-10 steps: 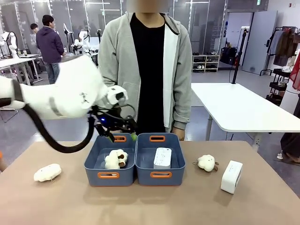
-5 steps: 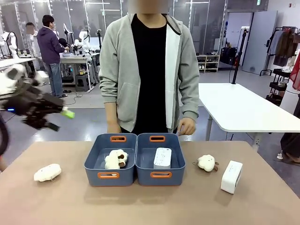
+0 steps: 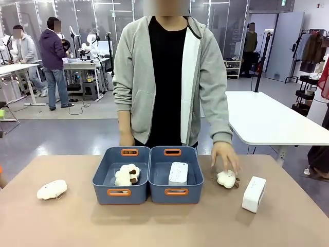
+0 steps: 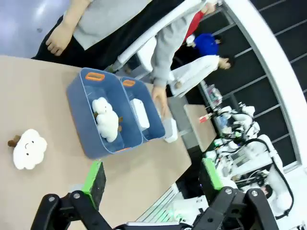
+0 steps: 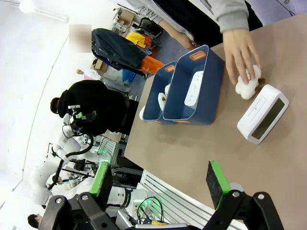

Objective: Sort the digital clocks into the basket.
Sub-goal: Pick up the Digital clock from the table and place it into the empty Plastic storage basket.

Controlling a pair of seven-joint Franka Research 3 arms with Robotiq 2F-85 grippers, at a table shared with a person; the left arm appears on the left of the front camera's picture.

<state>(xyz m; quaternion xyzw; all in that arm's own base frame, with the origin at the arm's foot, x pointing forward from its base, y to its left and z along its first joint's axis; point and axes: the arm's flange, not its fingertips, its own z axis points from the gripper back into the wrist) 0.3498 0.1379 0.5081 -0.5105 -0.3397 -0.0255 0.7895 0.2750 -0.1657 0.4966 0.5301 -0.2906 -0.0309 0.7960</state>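
One white digital clock (image 3: 178,173) lies in the right-hand blue basket (image 3: 159,194). A second clock (image 3: 254,194) stands on the table at the far right. My left gripper (image 4: 152,177) hangs open and empty, high above the table's left end and well away from the basket (image 4: 152,125) and the clock in it (image 4: 140,113). The right gripper (image 5: 159,178) is also open and empty, raised off the table's right end. The standing clock (image 5: 263,120) and the basket (image 5: 206,105) lie far beyond its fingers.
An identical blue bin (image 3: 103,177) on the left holds two white plushes (image 3: 126,174). Another plush (image 3: 51,189) lies on the table at the left. The person's hand (image 3: 224,157) rests on a fourth plush (image 3: 226,178) between the basket and the standing clock.
My left arm has pulled back from above the bins and swung out of the front view to the left. The person's hand has come down onto the plush at the right.
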